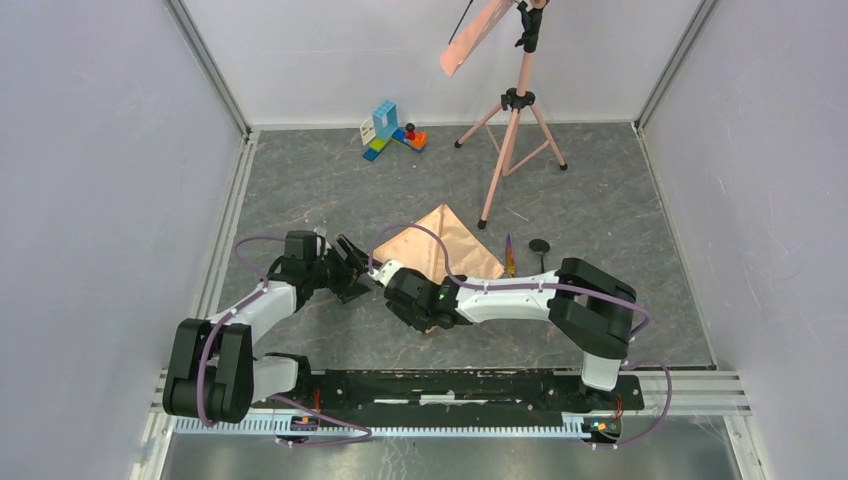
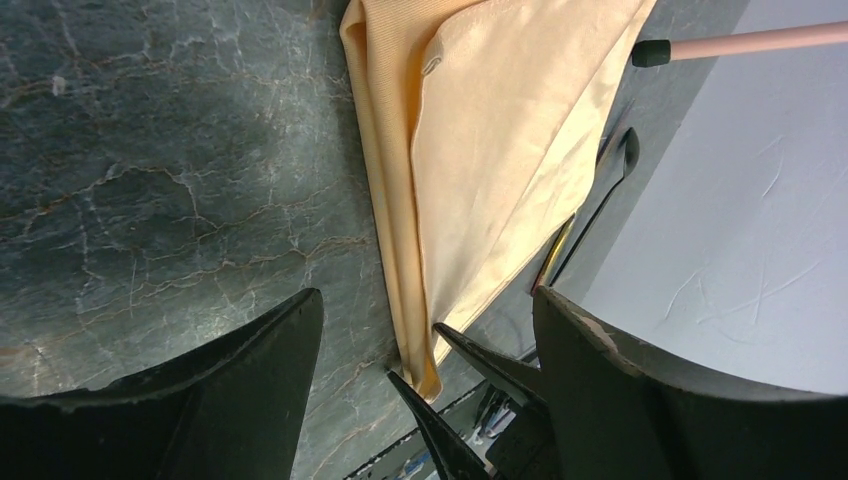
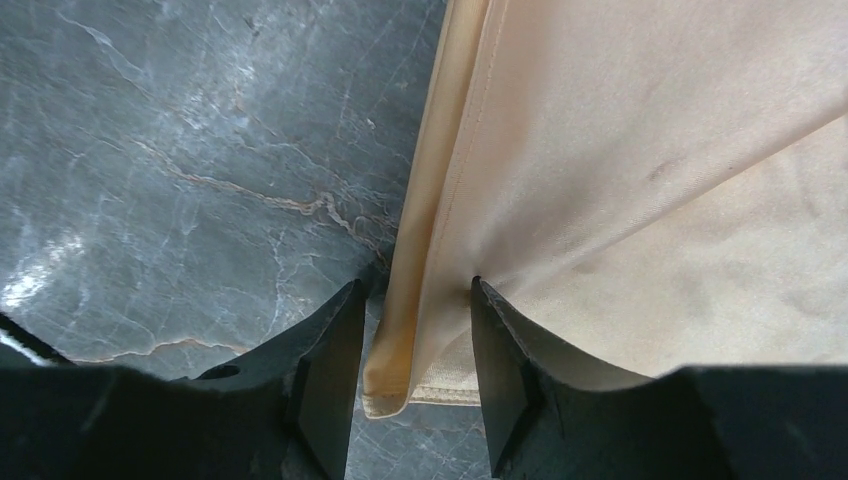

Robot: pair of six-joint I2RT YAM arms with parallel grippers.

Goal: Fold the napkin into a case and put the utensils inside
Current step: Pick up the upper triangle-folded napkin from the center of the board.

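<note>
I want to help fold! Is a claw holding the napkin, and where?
Nothing looks held. The right claw straddles the folded corner of the napkin with its jaws apart, not pinching. The left claw is open, empty.

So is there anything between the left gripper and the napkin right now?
Nothing lies on the table between the left gripper and the napkin's folded long edge. Only the right gripper sits close by, its fingers straddling the napkin's near corner, so that corner is crowded.
</note>
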